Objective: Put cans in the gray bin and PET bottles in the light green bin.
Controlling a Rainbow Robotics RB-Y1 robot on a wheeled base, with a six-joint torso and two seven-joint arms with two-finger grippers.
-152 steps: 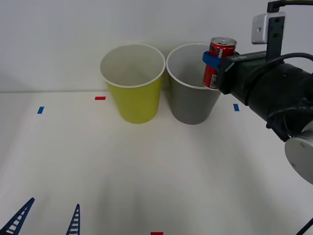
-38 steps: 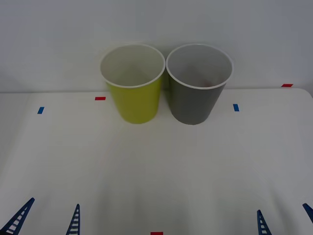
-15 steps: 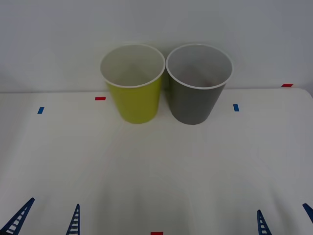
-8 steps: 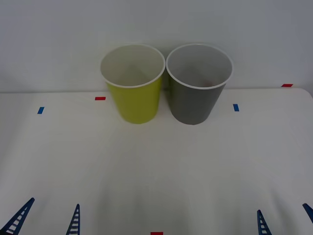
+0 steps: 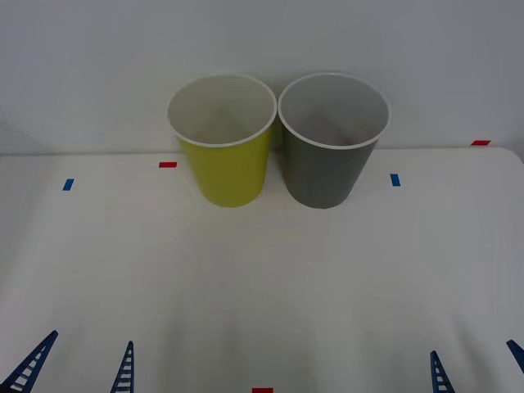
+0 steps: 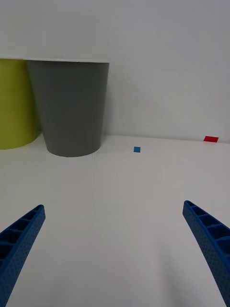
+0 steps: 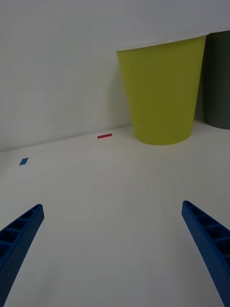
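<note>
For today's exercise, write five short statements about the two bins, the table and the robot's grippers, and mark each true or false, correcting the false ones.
1. The light green bin stands to the left of the gray bin in the front view. True.
2. The gray bin lies tipped on its side. False: it stands upright, rim up.
3. The right gripper is shut on a can. False: its fingers are spread apart and hold nothing.
4. The left gripper is open, low over the near part of the table. True.
5. A bottle stands on the table before the bins. False: only small red and blue tape marks lie there.
</note>
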